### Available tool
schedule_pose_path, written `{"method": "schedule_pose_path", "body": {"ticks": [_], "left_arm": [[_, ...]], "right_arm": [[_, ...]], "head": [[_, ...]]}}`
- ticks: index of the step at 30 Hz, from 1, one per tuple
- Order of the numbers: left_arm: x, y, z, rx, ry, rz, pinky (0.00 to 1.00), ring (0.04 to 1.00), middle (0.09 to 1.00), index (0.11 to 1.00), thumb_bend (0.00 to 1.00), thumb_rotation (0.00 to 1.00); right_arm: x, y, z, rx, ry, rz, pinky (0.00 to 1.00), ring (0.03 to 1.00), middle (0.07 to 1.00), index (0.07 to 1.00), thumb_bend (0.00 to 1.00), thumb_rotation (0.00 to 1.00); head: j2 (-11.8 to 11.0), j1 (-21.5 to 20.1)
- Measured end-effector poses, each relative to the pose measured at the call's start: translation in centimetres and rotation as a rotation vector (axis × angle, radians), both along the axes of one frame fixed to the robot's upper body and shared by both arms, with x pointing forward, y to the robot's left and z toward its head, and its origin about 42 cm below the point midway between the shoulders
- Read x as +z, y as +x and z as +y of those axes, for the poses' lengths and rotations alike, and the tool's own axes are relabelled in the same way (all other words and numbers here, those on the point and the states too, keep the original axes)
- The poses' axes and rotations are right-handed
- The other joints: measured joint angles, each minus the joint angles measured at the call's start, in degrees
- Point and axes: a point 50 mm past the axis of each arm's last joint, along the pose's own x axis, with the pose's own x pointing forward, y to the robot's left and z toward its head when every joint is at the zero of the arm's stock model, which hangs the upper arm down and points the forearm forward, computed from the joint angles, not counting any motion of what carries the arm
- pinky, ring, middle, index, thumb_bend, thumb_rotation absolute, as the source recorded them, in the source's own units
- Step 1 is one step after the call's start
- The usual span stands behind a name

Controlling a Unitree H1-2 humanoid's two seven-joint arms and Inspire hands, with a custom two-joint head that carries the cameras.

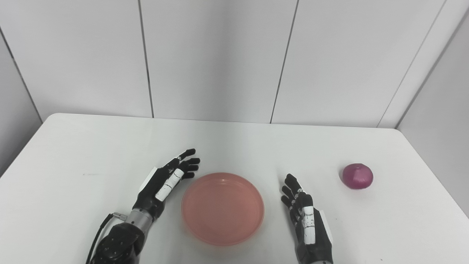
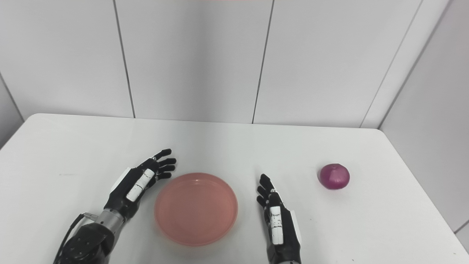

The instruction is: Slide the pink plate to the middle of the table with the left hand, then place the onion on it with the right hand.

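Both hands are held open and empty on the counter [image 1: 73, 146], the pink plate [image 1: 222, 208] flanked between left hand [image 1: 165, 183] and right hand [image 1: 306, 220], while the onion [image 1: 357, 176] lies beyond the right hand's outer side, seemingly awaiting pickup.

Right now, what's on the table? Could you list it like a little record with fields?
table: white
pink plate: empty, near the middle, between both hands
onion: purple, on the table to the right, apart from the plate
left hand: open, beside the plate's left rim
right hand: open, right of the plate, holding nothing
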Motion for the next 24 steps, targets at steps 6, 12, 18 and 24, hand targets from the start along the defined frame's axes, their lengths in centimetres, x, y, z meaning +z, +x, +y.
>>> {"method": "schedule_pose_path", "body": {"ticks": [6,12,18,24], "left_arm": [[-0.1,0.3,0.1,-0.015,0.007,0.003,0.81,0.822,0.831,0.861,0.82,0.88],[-0.2,0.5,0.1,-0.025,0.011,-0.002,0.82,0.837,0.84,0.87,0.82,0.89],[-0.3,0.8,0.4,-0.029,0.014,0.004,0.84,0.843,0.843,0.875,0.81,0.88],[-0.3,1.0,0.8,-0.03,0.012,-0.001,0.84,0.848,0.844,0.883,0.78,0.88]], "right_arm": [[2.4,0.1,-1.9,-0.067,-0.111,-0.034,0.9,0.912,0.916,0.914,0.88,0.99],[6.5,1.9,-5.2,-0.11,-0.32,-0.148,0.89,0.931,0.931,0.929,0.79,0.96],[9.9,3.0,-7.7,-0.174,-0.474,-0.239,0.84,0.894,0.907,0.905,0.86,0.97],[11.8,4.3,-11.4,-0.263,-0.657,-0.265,0.84,0.896,0.917,0.903,0.91,1.0]], "head": [[-1.4,-3.5],[-2.3,-4.9],[-2.6,-5.4],[-3.3,-7.4]]}}
